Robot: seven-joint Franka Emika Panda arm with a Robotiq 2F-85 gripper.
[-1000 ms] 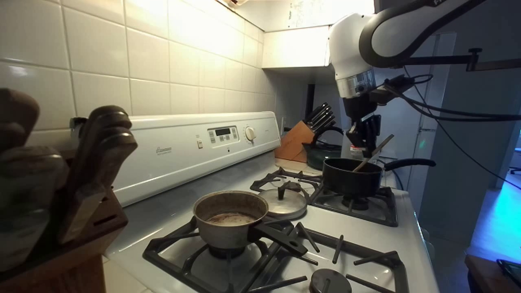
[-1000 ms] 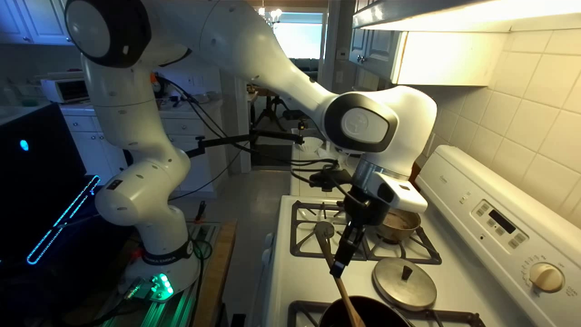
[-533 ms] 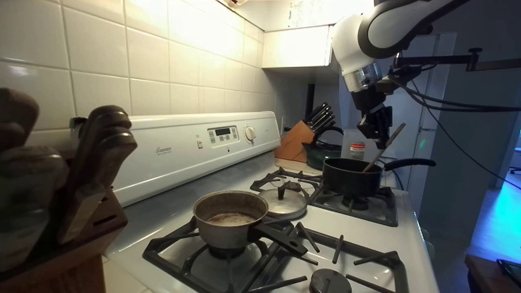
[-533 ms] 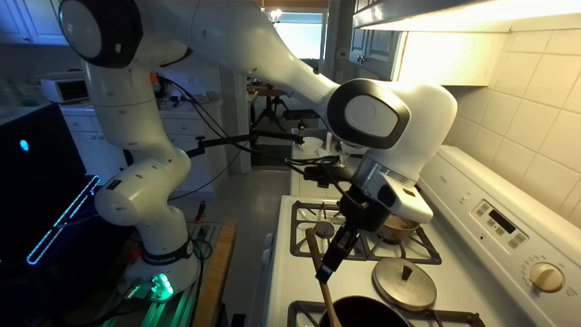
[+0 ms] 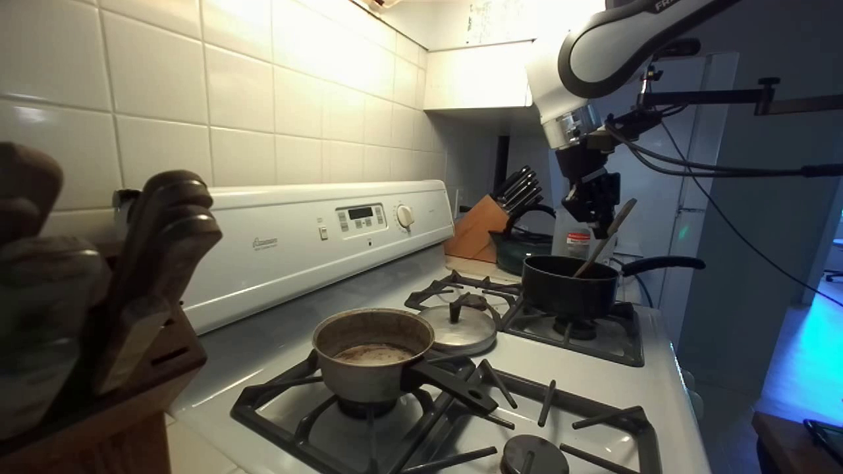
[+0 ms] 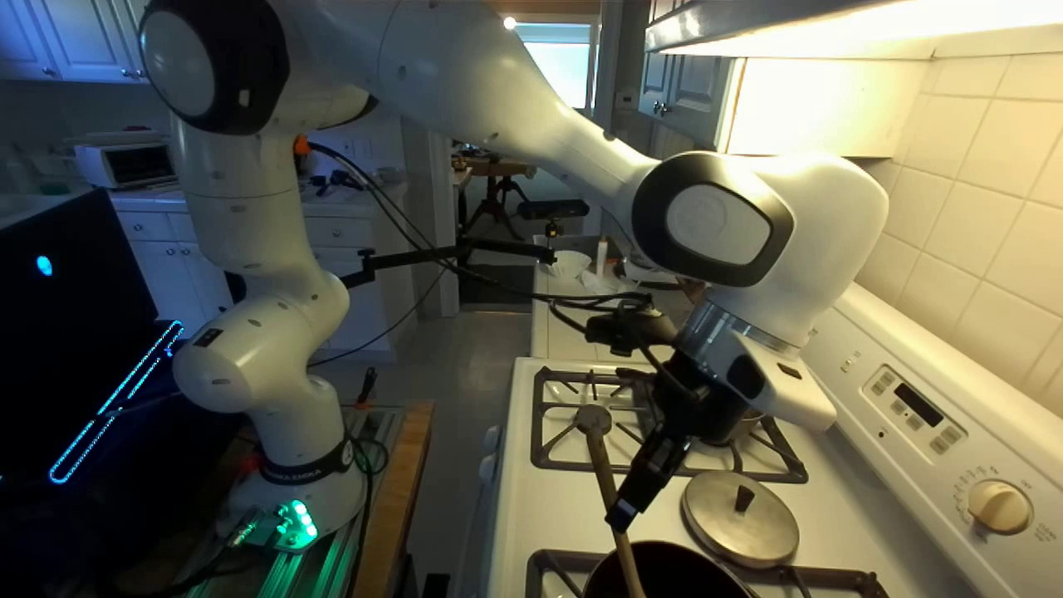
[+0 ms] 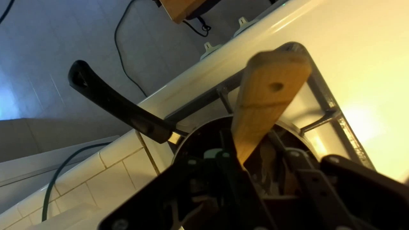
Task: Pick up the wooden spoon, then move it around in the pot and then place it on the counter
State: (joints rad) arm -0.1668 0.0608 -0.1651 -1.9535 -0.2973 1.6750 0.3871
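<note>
My gripper (image 5: 599, 232) is shut on the wooden spoon (image 5: 620, 216), gripping it partway along the handle. In an exterior view the gripper (image 6: 619, 519) slants down, and the handle of the spoon (image 6: 602, 465) sticks out above its fingertips. Close to the wrist camera, the handle's end with its small hole (image 7: 271, 91) rises from between the fingers. The spoon leans, and its lower part goes down into the dark pot (image 5: 568, 296), where its bowl is hidden. Pale tiled counter (image 7: 110, 182) shows beside the stove in the wrist view.
The pot's long black handle (image 7: 118, 105) points out over the stove's edge. A metal lid (image 6: 739, 519) lies on the white stove top, and a smaller pot (image 5: 372, 362) stands on a burner. Behind are a knife block (image 5: 477, 227) and a dark green pan (image 5: 523, 250).
In an exterior view, the gripper and spoon swung to the right half a second ago, then came partly back to the left. The spoon stays held and its lower part stays in the pot.
</note>
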